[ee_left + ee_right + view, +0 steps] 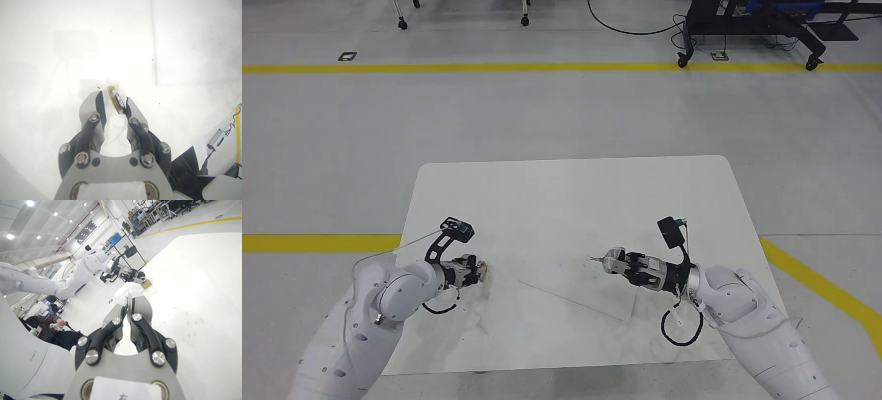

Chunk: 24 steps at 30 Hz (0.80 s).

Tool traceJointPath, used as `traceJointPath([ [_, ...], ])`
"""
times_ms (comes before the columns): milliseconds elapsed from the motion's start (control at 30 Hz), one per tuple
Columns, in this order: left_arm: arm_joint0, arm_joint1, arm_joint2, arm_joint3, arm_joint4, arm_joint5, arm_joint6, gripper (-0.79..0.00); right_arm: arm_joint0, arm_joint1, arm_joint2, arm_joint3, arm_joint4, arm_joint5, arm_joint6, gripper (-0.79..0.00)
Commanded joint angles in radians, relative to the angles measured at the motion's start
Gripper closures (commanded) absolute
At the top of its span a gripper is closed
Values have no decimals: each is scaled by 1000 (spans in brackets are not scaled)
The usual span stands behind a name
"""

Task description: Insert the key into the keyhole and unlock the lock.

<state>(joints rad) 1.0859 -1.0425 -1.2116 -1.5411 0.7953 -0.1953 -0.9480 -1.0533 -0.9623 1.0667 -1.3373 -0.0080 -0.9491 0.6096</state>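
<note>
Key pinched in jaws of right gripper. Farther across worktop, well apart, lock sits between spread jaws of left gripper, touching one. Insertion and unlocking judged outstanding.

- a white bench with rounded corners, across the middle of the top view.
- a yellow floor line running across the upper part, above the bench.
- a dark wheeled cart at the upper right.
- a small square floor plate at the upper left.
- a silver box with wires on the floor, at the lower right of the left wrist view.
- a potted plant near the top centre of the right wrist view.
- round ceiling lights at its upper left.
</note>
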Motion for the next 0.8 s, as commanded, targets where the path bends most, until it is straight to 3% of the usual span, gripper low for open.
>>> traceJointPath([
  [0,-2,0,1,1,6,0,12,0,0,0,0,0,0,0,0,0],
  [200,-1,0,-1,15,10,5,28,0,0,0,0,0,0,0,0,0],
  [533,30,-1,-13,-11,64,2,202,0,0,0,0,0,0,0,0,0],
  [633,65,-5,-53,-36,-94,-54,322,0,0,0,0,0,0,0,0,0],
  [767,139,-5,-130,-37,-409,-234,443,0,0,0,0,0,0,0,0,0],
])
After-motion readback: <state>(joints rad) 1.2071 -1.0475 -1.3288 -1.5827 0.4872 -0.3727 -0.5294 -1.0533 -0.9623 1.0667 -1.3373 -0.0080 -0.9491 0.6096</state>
